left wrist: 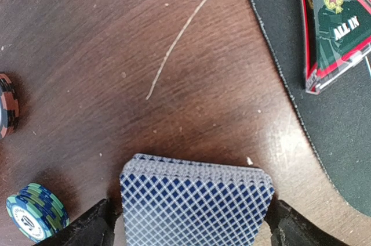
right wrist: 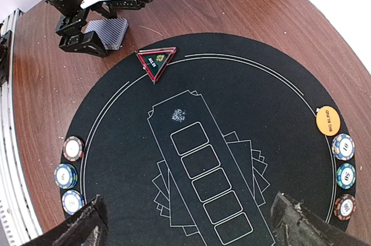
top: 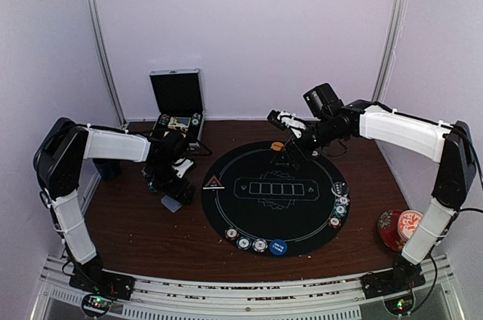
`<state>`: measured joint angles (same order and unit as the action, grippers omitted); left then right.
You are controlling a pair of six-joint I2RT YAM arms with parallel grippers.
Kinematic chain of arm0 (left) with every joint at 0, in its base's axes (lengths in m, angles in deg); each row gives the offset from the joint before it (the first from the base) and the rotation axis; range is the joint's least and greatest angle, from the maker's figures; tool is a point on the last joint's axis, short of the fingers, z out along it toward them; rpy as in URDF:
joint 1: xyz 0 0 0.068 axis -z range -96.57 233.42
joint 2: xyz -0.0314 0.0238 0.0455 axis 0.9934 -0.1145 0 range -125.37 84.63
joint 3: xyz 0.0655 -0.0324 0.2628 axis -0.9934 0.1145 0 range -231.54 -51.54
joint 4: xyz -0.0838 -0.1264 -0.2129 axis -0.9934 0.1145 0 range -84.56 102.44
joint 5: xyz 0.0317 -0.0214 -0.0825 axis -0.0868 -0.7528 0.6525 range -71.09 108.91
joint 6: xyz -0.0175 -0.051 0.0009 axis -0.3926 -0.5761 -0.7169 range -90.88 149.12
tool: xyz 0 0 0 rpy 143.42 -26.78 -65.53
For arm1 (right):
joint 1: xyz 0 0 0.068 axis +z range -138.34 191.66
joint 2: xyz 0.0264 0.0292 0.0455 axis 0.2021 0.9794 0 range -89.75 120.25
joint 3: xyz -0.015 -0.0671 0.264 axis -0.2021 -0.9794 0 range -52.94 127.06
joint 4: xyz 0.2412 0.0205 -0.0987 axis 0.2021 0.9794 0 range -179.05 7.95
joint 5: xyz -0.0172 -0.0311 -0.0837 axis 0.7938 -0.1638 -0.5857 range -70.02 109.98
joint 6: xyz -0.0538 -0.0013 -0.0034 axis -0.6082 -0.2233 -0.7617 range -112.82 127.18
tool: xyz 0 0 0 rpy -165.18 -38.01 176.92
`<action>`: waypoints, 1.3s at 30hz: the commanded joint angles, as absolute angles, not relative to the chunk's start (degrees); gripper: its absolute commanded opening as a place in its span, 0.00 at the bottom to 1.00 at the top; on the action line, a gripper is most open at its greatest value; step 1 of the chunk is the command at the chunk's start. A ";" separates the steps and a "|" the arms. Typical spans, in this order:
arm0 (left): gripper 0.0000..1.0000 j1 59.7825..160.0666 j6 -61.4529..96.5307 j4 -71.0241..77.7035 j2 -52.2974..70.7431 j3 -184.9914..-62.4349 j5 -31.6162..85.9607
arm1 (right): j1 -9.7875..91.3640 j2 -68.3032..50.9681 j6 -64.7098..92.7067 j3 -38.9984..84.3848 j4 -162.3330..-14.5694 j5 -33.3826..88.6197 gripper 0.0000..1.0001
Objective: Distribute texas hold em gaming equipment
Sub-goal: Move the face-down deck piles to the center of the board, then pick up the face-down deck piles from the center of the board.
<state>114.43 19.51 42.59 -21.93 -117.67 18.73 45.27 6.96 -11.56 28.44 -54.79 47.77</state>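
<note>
My left gripper [top: 170, 181] is shut on a deck of blue-backed playing cards [left wrist: 196, 202], low over the brown table just left of the black round mat [top: 302, 218]; the deck also shows in the right wrist view [right wrist: 108, 31]. A red triangle "ALL IN" marker [left wrist: 339, 25] lies on the mat's left edge. My right gripper [right wrist: 188, 225] is open and empty, high over the mat's far side. An orange "BIG BLIND" disc [right wrist: 327, 120] and a blue disc [top: 278, 247] lie on the mat's rim. Chip stacks sit along the near rim [top: 244, 243] and the right rim [top: 341, 205].
A teal chip stack [left wrist: 36, 211] and a dark red chip [left wrist: 6, 105] stand on the table beside the deck. An open metal case [top: 177, 105] stands at the back left. A red floral cup and saucer [top: 400, 228] sit at the right front.
</note>
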 commanded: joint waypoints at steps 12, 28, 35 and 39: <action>0.80 114.07 23.36 47.39 -26.99 -115.22 23.53 | 44.97 6.78 -11.01 27.86 -56.61 48.20 1.00; 0.54 114.17 23.32 47.46 -26.07 -115.74 23.66 | 45.04 9.67 -9.73 28.98 -56.07 51.54 1.00; 0.53 115.63 22.39 48.01 -23.49 -117.15 22.77 | 44.97 15.66 -6.57 33.48 -53.55 60.14 1.00; 0.54 117.43 22.02 48.32 -22.37 -118.18 22.55 | 44.98 18.56 -2.23 34.51 -56.05 64.55 1.00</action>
